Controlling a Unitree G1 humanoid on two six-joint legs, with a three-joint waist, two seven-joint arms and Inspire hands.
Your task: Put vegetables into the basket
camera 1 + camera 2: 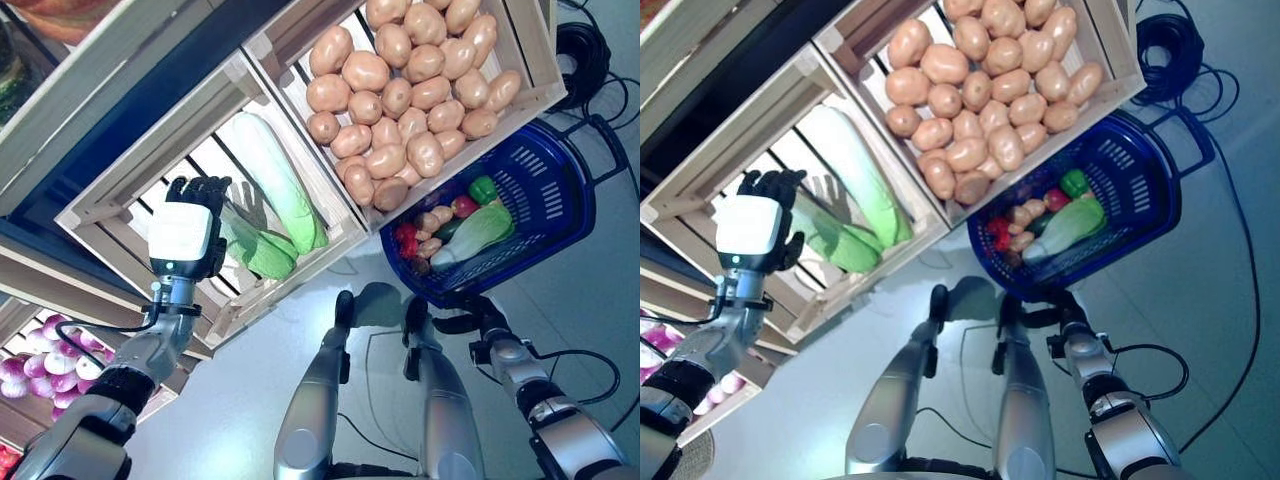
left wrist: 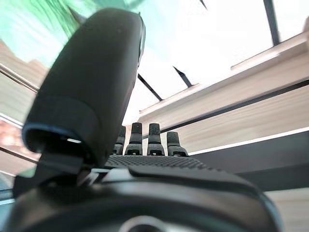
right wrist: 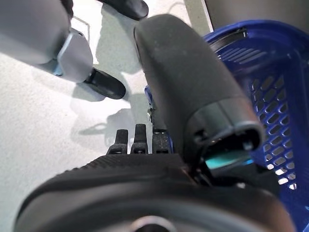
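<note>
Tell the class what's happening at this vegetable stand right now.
The robot is filling a blue basket, its right hand open beside the near rim. A cabbage, a green pepper, potatoes and something red already lie in it. Its left hand, fingers open, reaches into a wooden crate toward the napa cabbages. The neighbouring crate holds potatoes.

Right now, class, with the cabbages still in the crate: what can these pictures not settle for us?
1. Right robot hand: whether it touches the blue basket is hidden in the head views.
2. Left robot hand: which of the cabbages it will take.
3. Potato crate: cut off by the top edge.
</note>
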